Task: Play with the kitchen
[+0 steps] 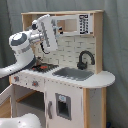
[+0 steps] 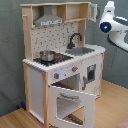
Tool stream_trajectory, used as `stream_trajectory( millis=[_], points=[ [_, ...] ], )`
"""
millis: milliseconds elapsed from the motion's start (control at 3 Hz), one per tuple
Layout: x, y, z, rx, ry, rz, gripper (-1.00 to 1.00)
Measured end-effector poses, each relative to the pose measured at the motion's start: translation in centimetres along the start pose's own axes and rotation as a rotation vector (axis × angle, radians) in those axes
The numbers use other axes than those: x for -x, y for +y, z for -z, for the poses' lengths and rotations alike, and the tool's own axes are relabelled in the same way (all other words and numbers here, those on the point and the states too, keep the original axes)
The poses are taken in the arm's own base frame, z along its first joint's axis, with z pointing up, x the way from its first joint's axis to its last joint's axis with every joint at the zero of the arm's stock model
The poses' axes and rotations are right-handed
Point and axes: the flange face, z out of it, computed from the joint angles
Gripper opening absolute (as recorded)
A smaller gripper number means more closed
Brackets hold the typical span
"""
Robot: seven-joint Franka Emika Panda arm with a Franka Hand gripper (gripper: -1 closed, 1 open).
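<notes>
A tall white and light-wood toy kitchen (image 2: 60, 65) stands upright on a wooden floor. It has a grey hood, a dotted backsplash, a black curved faucet (image 1: 85, 58) behind a steel sink (image 1: 74, 74), and a red-black hob. In the second exterior view, its oven door (image 2: 72, 104) hangs open, tilted outward.
</notes>
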Motion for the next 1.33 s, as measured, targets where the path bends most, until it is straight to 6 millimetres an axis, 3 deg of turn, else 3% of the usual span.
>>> stream_trajectory(
  millis=[667, 1333],
  points=[
    [-4.0, -2.4, 0.7, -0.127, 0.068, 0.073, -1.00],
    [-7.9, -6.3, 3.1, -0.234, 0.136, 0.127, -1.00]
  ],
)
